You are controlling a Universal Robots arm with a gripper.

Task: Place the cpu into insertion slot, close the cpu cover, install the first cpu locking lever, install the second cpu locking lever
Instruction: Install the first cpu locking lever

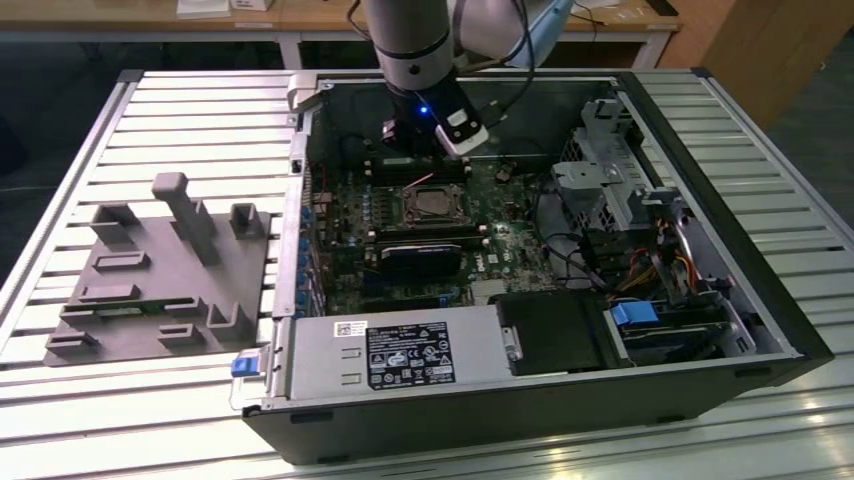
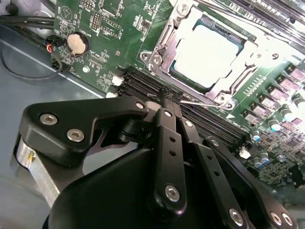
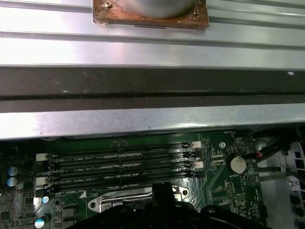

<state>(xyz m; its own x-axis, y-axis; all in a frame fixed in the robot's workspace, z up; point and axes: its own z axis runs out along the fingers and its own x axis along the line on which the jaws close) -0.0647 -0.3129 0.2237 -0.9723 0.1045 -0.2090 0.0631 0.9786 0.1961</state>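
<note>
- Gripper [image 2: 167,98] hangs just beside the socket [image 2: 153,58], above the black memory slots [image 2: 217,129]. Its fingers are pressed together, and I cannot tell whether they pinch anything.
- Chip [image 2: 209,50] sits in the socket, its pale metal top showing through the window of the cover [image 2: 161,47], which lies flat over it.
- Thin metal rod [image 2: 198,101] sticks up at an angle from the socket's corner toward the fingertips.
- Green circuit board [image 2: 119,24] surrounds the socket, and a coin battery [image 2: 77,44] sits on it well apart from the socket.
- Open computer case [image 1: 787,300] encloses the socket's board. A grey holder [image 1: 160,270] lies far from the socket on the slatted table [image 1: 200,110].
</note>
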